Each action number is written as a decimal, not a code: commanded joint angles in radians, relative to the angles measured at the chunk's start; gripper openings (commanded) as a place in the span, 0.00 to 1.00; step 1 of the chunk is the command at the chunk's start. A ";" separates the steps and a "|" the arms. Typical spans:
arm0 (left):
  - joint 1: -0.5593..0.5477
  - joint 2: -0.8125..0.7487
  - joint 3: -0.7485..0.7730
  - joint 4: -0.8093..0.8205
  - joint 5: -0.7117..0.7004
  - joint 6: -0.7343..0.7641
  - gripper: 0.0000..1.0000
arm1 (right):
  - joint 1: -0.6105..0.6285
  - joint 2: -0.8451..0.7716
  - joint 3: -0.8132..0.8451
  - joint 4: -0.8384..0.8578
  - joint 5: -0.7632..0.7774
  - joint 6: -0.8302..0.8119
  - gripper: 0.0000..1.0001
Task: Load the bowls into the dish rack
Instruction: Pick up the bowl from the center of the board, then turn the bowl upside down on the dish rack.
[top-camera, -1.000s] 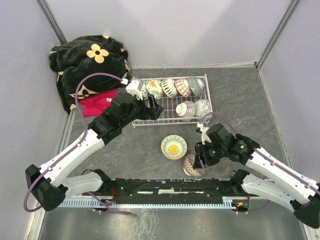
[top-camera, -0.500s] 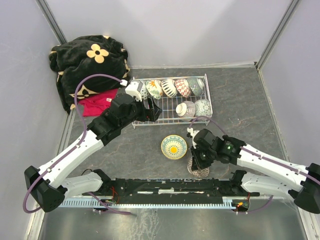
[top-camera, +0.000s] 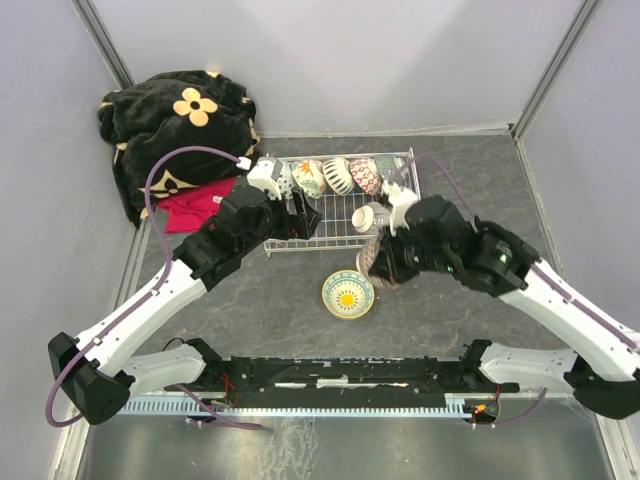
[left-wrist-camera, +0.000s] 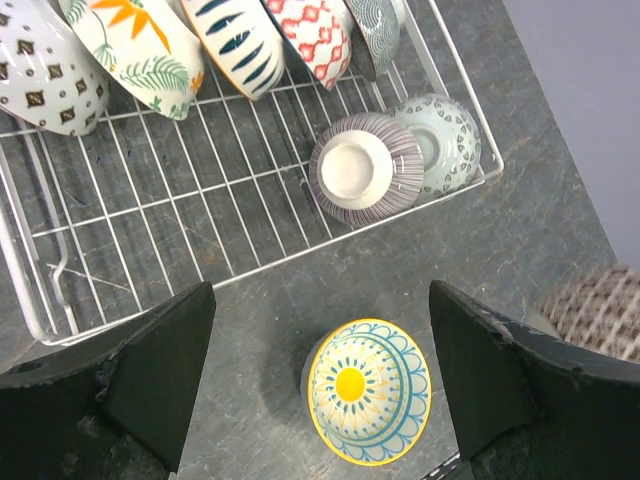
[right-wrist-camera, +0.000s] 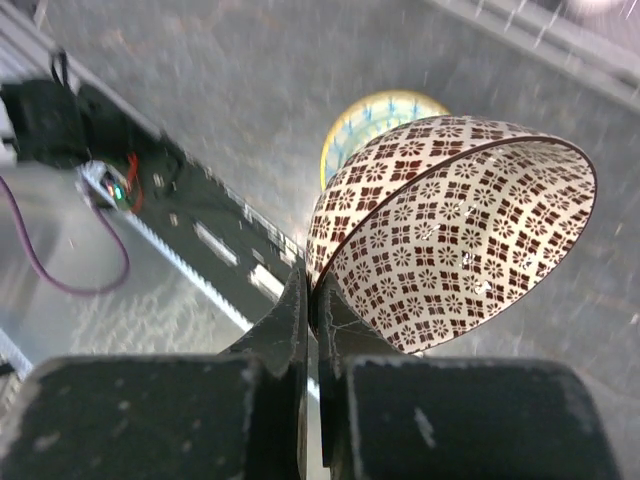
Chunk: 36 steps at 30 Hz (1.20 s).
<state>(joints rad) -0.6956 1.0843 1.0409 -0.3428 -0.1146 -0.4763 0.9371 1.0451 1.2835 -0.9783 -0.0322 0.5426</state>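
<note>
A brown-patterned bowl (right-wrist-camera: 450, 230) is gripped at its rim by the right claw (right-wrist-camera: 312, 290). The left claw (left-wrist-camera: 322, 345) is seen released near the dish rack (left-wrist-camera: 262, 270).

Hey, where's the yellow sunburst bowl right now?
In the top view, the yellow sunburst bowl sits upright on the table near the middle, just outside the near edge of the dish rack.

Fixed overhead view behind the arm bases (top-camera: 340, 378), wrist views close, facing down, all sharing the yellow bowl (top-camera: 348, 294).
</note>
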 joint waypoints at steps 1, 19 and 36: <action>0.016 -0.036 0.071 0.051 -0.044 0.001 0.93 | -0.106 0.137 0.193 0.124 -0.009 -0.103 0.01; 0.066 -0.103 0.071 0.051 -0.074 0.016 0.92 | -0.244 0.624 0.208 0.850 -0.320 -0.003 0.02; 0.071 -0.070 0.059 0.076 -0.046 0.008 0.90 | -0.348 0.713 -0.103 1.323 -0.488 0.185 0.02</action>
<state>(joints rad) -0.6292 1.0100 1.0824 -0.3214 -0.1734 -0.4759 0.6094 1.7653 1.1957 0.1268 -0.4496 0.6785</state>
